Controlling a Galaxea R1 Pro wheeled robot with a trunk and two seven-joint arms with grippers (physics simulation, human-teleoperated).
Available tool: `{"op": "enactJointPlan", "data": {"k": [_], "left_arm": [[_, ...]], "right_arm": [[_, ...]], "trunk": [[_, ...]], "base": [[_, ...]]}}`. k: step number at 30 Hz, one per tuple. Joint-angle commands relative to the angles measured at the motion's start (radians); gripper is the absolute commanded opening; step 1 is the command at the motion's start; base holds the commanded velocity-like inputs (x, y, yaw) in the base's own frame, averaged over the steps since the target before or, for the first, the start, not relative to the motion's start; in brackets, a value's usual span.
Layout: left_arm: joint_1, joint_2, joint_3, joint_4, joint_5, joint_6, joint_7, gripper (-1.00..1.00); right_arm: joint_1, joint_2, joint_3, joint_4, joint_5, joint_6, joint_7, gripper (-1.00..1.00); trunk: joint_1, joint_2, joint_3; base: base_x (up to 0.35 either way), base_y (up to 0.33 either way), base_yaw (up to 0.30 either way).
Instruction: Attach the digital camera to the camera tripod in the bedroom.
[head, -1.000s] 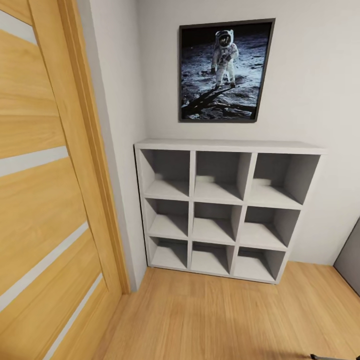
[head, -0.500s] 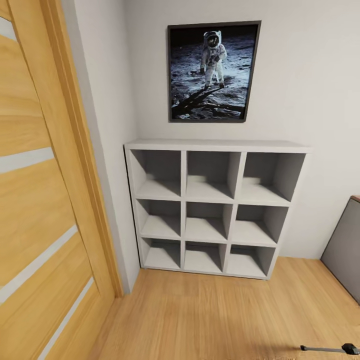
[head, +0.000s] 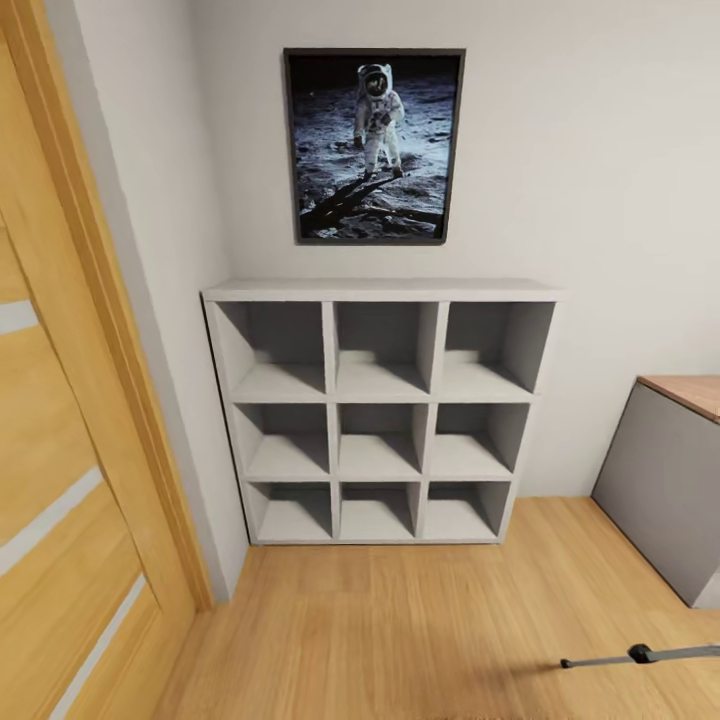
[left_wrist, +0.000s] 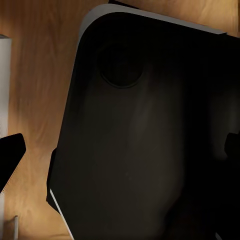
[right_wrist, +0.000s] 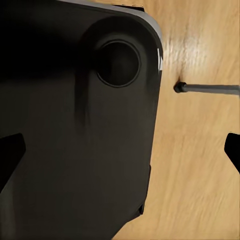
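One slim grey leg of the camera tripod (head: 640, 655), with a black joint and foot, lies low over the light wood floor at the head view's bottom right. The same leg tip (right_wrist: 205, 88) crosses the floor in the right wrist view. The digital camera is out of view. My left gripper (left_wrist: 120, 150) is open, its dark fingertips (left_wrist: 10, 157) spread wide over my own dark base. My right gripper (right_wrist: 122, 150) is open too, its fingertips (right_wrist: 10, 152) far apart, with nothing between them.
A white nine-cube shelf (head: 380, 292) stands against the pale wall under a framed astronaut poster (head: 373, 145). A wooden door (head: 60, 500) fills the left side. A grey cabinet with a wood top (head: 665, 480) stands at the right. Wood floor (head: 400, 630) lies in front.
The head camera has turned right: shelf, poster and door slid left in the picture, the grey cabinet came further into view, and more of the tripod leg shows.
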Motion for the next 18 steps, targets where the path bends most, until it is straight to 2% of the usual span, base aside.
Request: {"op": "enactJointPlan", "data": {"k": [1,18], "left_arm": [[0.0,0.0,0.005,-0.001,0.001,-0.002,0.0,1.0],[0.0,0.0,0.005,-0.001,0.001,-0.002,0.001,1.0]], "right_arm": [[0.0,0.0,-0.001,0.001,0.008,-0.002,-0.001,1.0],[0.0,-0.002,-0.001,0.001,0.005,-0.002,-0.001,1.0]], "trunk": [[0.0,0.0,-0.001],[0.0,0.0,-0.001]], "base": [[0.0,0.0,-0.242],[0.0,0.0,-0.242]]}}
